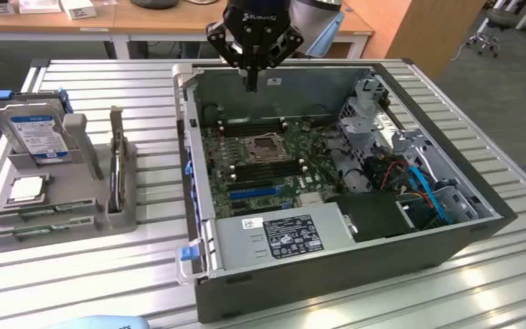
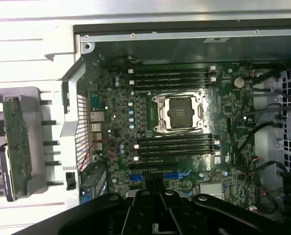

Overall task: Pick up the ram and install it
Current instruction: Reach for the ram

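Note:
The ram (image 1: 46, 209) is a long green stick lying flat in the front of the grey holder (image 1: 80, 199), at the exterior view's left; a second like it (image 1: 39, 231) lies just in front. My gripper (image 1: 251, 83) hangs shut and empty over the back of the open computer case (image 1: 355, 250), far from the ram. Below it the motherboard (image 2: 116, 161) shows its dark ram slots (image 2: 172, 78) (image 1: 244, 127) on both sides of the open CPU socket (image 2: 180, 112). The gripper (image 2: 154, 186) points down at the board.
A blue-labelled hard drive (image 1: 33, 133) stands upright at the back of the holder, and a square silver CPU chip (image 1: 27, 188) lies in front of it. The case holds a grey power supply (image 1: 281, 236), cables and a drive cage (image 1: 372, 116). Desks stand behind the table.

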Robot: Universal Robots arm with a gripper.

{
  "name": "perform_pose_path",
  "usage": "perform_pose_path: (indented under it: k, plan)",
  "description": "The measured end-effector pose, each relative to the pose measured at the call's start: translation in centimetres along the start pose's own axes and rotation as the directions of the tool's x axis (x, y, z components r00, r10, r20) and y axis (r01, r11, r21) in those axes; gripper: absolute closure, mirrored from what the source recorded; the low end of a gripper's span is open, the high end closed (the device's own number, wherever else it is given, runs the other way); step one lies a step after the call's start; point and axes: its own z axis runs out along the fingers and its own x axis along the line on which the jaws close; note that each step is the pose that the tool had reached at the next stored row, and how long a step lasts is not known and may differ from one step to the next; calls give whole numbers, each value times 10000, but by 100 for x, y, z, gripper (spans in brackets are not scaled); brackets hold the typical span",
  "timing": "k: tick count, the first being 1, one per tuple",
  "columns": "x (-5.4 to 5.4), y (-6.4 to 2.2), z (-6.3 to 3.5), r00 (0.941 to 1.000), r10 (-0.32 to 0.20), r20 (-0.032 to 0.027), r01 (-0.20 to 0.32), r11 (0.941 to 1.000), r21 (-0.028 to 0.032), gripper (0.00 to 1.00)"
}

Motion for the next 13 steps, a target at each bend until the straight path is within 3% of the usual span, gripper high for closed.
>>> perform_pose_path:
  k: [13]
  plan:
    - [20, -2, 0, 10000, -1, 1, 1, 10000, -1, 90]
